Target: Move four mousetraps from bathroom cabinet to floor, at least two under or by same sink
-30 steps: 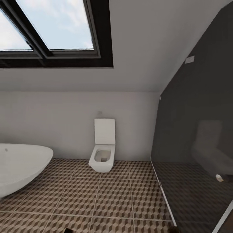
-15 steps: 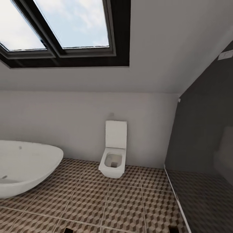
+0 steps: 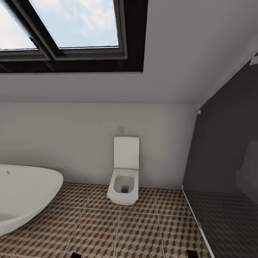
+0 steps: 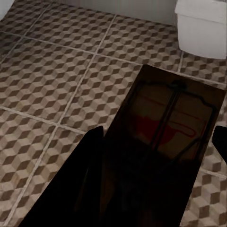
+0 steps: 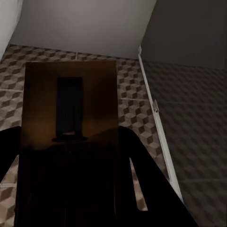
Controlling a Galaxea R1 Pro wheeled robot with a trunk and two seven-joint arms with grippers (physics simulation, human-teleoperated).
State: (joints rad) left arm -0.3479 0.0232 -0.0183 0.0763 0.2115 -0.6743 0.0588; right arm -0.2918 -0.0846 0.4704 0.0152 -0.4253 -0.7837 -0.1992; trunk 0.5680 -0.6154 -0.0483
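Camera view swung slightly; toilet [image 3: 123, 179] now nearer centre. Left claw [image 4: 156, 189] grasping a mousetrap [image 4: 170, 123]; right claw [image 5: 71, 189] grasping another mousetrap [image 5: 71, 109]. Both carried above bathroom floor [image 3: 136, 229], unplaced.

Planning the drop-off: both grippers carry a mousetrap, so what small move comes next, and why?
Probably turn the base to look for a sink: the head view shows a toilet and bathtub, while each mousetrap stays gripped above the bathroom floor.
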